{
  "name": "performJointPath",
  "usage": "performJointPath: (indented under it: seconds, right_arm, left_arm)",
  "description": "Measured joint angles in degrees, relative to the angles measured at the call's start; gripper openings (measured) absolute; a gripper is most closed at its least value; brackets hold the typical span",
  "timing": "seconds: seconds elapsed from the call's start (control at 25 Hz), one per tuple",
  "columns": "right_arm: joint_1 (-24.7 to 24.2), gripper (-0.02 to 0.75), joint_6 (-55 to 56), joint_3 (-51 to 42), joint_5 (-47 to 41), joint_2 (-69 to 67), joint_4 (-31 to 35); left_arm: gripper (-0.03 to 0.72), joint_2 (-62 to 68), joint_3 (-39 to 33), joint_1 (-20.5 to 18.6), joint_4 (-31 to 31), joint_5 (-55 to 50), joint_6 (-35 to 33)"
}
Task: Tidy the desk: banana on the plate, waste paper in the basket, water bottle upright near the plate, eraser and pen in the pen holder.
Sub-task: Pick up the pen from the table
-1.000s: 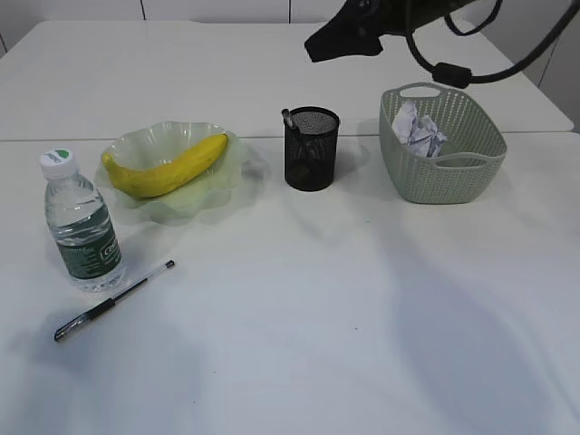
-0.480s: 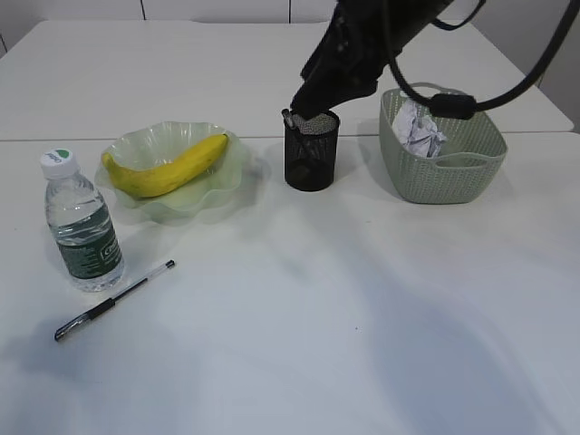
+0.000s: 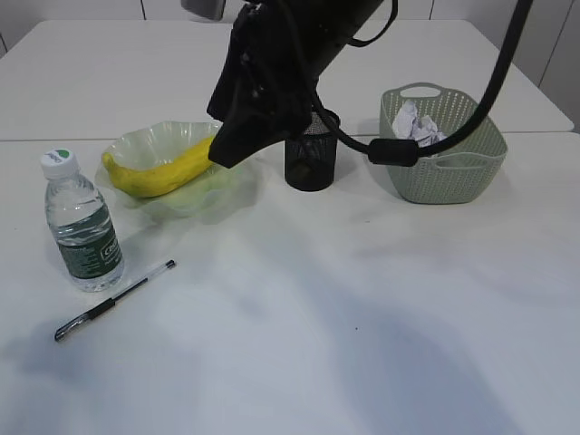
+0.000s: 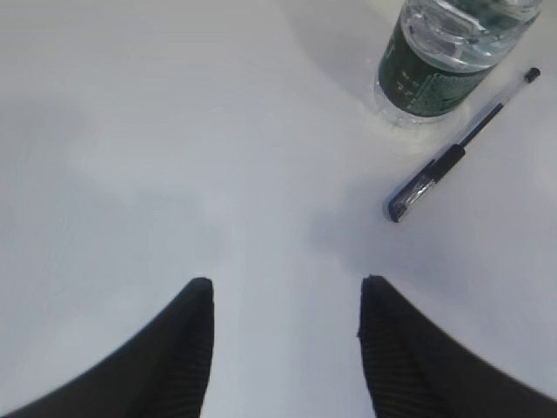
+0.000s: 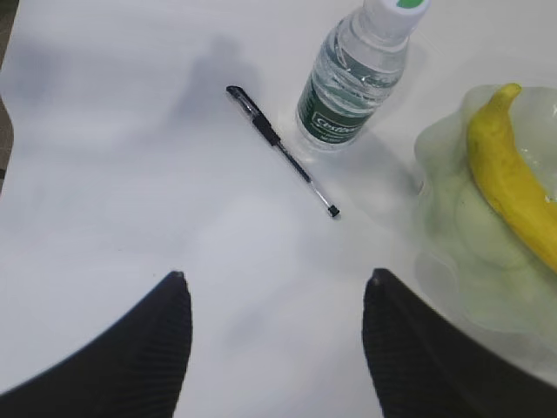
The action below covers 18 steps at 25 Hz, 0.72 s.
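The black gel pen (image 5: 280,146), light, rigid and slim, lies flat on the counter (image 3: 362,299) at the water bottle's (image 5: 355,83) 5 o'clock; the right claw (image 5: 271,335), jaws wide and empty, should pinch it mid-barrel
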State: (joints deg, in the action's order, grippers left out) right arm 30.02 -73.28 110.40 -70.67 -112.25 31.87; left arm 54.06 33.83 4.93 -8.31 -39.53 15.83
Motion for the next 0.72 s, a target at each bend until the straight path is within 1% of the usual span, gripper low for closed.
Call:
performJointPath:
  seconds: [0.2, 0.4, 0.6, 0.72]
  right_arm:
    - [3.4, 0.462, -3.5, 0.0, 0.0, 0.0, -0.7]
    - [7.5, 0.447, -4.9, 0.0, 0.0, -0.1, -4.2]
    - [10.4, 0.424, -6.1, 0.1, 0.1, -3.7, -6.1]
    - [12.5, 0.419, -7.3, 0.1, 2.5, -6.2, -6.7]
  left_arm:
    - [0.382, 0.0, 0.0, 0.0, -0.3, -0.2, 0.0]
    - [0.382, 0.0, 0.0, 0.0, -0.7, -1.3, 0.0]
    - [0.382, 0.0, 0.0, 0.0, -1.1, -1.8, 0.0]
    - [0.382, 0.0, 0.0, 0.0, -1.2, -1.8, 0.0]
